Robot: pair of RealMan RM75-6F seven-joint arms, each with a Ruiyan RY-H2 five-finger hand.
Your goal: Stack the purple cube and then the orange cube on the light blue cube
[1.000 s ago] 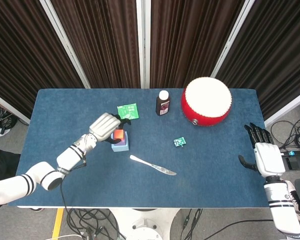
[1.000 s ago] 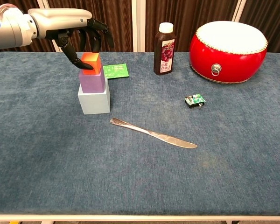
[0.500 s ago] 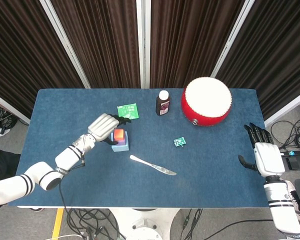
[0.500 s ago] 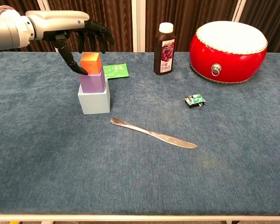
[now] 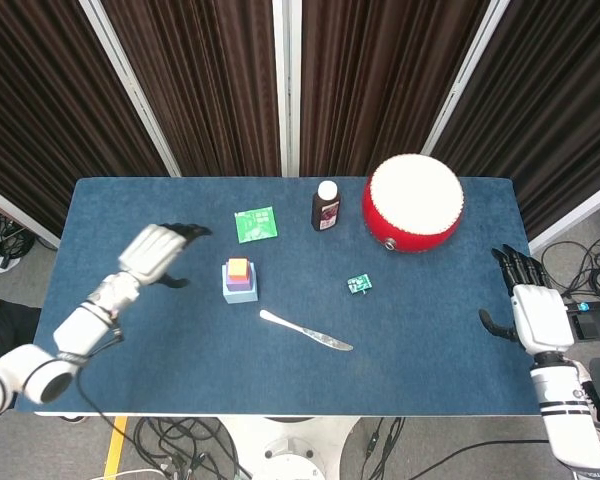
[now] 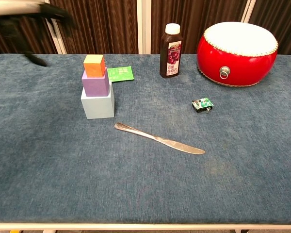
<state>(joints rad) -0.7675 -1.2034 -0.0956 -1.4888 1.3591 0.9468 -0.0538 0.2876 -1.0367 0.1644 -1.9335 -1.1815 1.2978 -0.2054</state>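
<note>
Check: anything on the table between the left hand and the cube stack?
Nothing: in the head view, bare blue tabletop separates the left hand from the stack topped by the orange cube.

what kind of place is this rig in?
Probably a lab or test bay for robot manipulation: a blue-covered table set against dark curtains, loose cables on the floor beneath, and unrelated props such as a red drum.

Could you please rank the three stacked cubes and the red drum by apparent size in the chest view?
1. red drum
2. light blue cube
3. purple cube
4. orange cube
The drum stands farther back yet looks largest.
</note>
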